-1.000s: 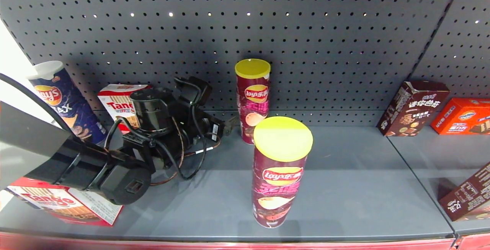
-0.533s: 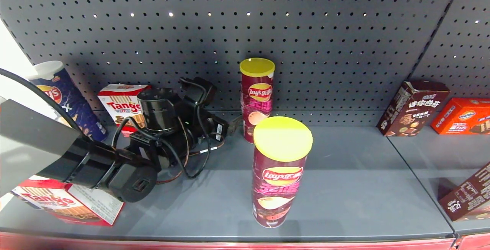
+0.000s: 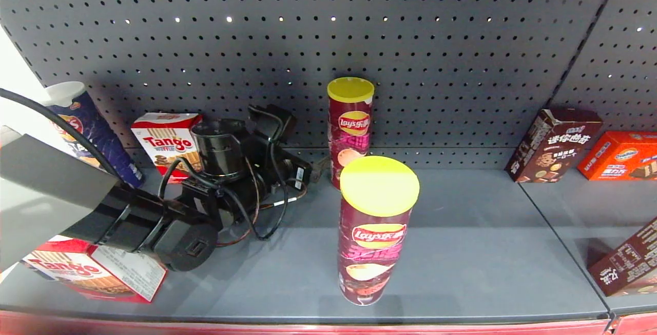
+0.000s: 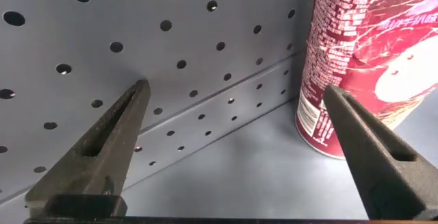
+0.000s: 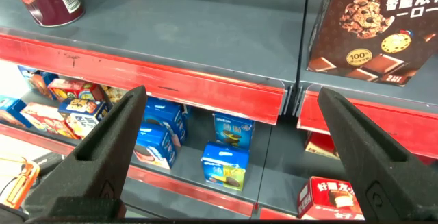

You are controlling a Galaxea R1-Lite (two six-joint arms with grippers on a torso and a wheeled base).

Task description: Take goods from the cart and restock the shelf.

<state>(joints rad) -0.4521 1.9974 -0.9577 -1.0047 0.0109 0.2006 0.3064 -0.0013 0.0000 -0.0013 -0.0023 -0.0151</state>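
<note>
**Control:** What has changed?

**Operator:** The rear can (image 3: 350, 130) has slid toward 3 o'clock along the back panel (image 3: 410, 42) and has stayed upright. My left arm has travelled the same way with it. I judge this can is already delivered and is being nudged into line behind the front can (image 3: 374, 232), which has not moved.

**Control:** Where does it stand now?

**Operator:** It is on the shelf (image 3: 462, 253), close to the back panel. It is at roughly 11 o'clock from the front can and apart from it.

**Control:** Hand pose?

**Operator:** The left hand (image 4: 234, 87) lies low and level over the shelf, at 9 o'clock of the rear can. Its fingers are spread wide and grip nothing. One fingertip sits just beside the can's base; I cannot confirm contact. The right hand (image 5: 233, 92) hangs in front of the lower shelves, equally wide open and empty.
</note>
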